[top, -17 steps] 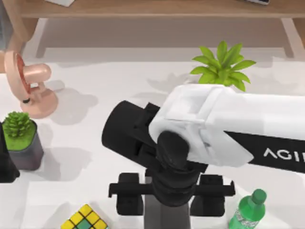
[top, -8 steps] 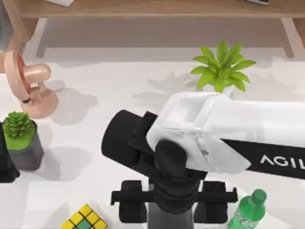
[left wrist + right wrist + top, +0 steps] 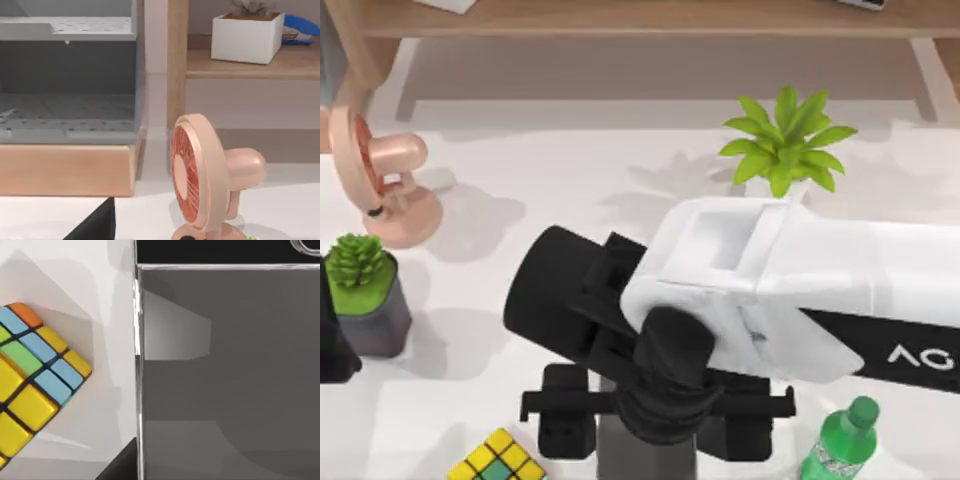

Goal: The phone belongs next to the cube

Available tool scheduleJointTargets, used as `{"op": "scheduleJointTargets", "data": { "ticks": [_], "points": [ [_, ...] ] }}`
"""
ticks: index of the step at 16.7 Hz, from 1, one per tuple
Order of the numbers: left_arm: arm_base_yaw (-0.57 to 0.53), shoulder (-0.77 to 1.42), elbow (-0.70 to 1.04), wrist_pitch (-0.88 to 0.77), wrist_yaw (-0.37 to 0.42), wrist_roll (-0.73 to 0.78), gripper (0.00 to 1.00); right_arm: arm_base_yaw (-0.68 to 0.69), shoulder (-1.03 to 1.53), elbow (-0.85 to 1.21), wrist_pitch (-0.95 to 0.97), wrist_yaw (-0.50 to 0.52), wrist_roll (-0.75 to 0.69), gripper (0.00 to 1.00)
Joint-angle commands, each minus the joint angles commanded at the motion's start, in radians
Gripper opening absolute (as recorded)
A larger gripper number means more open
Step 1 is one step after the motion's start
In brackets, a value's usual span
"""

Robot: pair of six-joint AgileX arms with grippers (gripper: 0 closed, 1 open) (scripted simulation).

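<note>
Your right arm (image 3: 820, 290) reaches in from the right across the white counter (image 3: 550, 180), its black band lettered "AG" where the edge cuts it off. Its pincer (image 3: 655, 440) points down over the grey phone (image 3: 225, 375); you cannot tell its opening. The cube (image 3: 495, 462) lies just left of the phone, apart.

Right arm (image 3: 820, 290) reaches in from right, wrist pointing down at table's near middle. Left arm (image 3: 332, 350) parked at left edge.
</note>
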Motion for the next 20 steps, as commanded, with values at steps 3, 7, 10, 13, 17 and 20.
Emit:
{"op": "scheduleJointTargets", "data": {
  "ticks": [3, 7, 10, 13, 17, 20],
  "points": [
    [0.0, 0.0, 0.0, 0.0, 0.0, 0.0, 1.0, 0.022, -0.012, 0.005, 0.035, 0.021, 0.011, 0.0],
    [0.0, 0.0, 0.0, 0.0, 0.0, 0.0, 1.0, 0.031, -0.015, -0.007, 0.081, 0.021, 0.015, 0.0],
    [0.0, 0.0, 0.0, 0.0, 0.0, 0.0, 1.0, 0.019, -0.003, -0.034, 0.108, -0.001, 0.009, 0.0],
    [0.0, 0.0, 0.0, 0.0, 0.0, 0.0, 1.0, -0.005, 0.027, -0.078, 0.13, -0.032, -0.005, 0.0],
    [0.0, 0.0, 0.0, 0.0, 0.0, 0.0, 1.0, -0.037, 0.081, -0.139, 0.145, -0.066, -0.022, 0.0],
    [0.0, 0.0, 0.0, 0.0, 0.0, 0.0, 1.0, -0.048, 0.113, -0.17, 0.148, -0.073, -0.027, 0.0]
  ]
}}
